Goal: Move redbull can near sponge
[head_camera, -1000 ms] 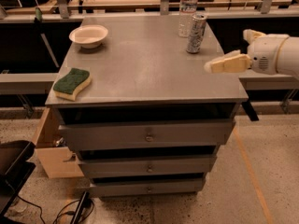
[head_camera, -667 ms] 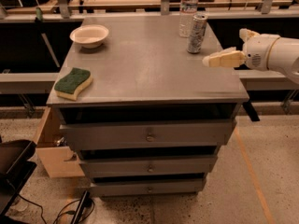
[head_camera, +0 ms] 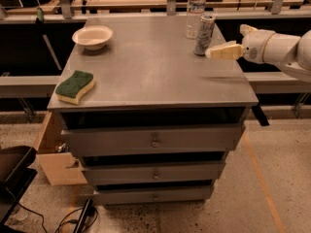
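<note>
The redbull can [head_camera: 204, 27] stands upright near the table's far right edge, just in front of a clear water bottle. The sponge [head_camera: 75, 86], green on top and yellow below, lies at the table's front left corner. My gripper [head_camera: 226, 41] reaches in from the right, just right of the can and slightly nearer the camera. It is open and empty. One cream finger [head_camera: 223, 51] points left toward the can's lower part without touching it.
A clear water bottle [head_camera: 195, 9] stands right behind the can. A cream-white bowl [head_camera: 92, 36] sits at the far left. The grey table [head_camera: 150, 67] has drawers [head_camera: 154, 141] below. A wooden box [head_camera: 51, 152] stands on the floor at the left.
My gripper has moved left and slightly farther back, closing in on the can. The can, sponge, bowl and bottle have not moved.
</note>
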`<state>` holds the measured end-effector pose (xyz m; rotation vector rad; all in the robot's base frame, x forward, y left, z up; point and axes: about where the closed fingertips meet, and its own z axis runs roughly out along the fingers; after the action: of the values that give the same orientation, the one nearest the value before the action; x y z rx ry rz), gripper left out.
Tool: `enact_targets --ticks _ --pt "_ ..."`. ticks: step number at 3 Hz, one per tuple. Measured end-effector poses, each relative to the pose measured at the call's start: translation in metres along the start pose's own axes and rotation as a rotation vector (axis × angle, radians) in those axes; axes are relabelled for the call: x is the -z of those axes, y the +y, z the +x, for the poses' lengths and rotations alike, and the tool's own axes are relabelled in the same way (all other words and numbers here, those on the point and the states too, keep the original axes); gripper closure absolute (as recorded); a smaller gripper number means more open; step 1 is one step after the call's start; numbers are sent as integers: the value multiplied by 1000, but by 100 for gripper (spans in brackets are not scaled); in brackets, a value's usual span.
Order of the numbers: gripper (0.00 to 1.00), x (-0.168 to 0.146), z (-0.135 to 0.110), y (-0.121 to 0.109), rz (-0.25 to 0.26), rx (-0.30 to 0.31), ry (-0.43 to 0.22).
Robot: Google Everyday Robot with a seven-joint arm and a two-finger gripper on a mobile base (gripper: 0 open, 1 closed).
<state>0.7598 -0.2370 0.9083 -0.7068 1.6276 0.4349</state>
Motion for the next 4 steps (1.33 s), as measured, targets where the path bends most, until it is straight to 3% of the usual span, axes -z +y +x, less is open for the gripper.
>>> enact_targets --ticks 2,4 --pt "0 -48 -12 -34 -1 -22 -44" --pt "0 -78 -19 -49 -6 -69 -96"
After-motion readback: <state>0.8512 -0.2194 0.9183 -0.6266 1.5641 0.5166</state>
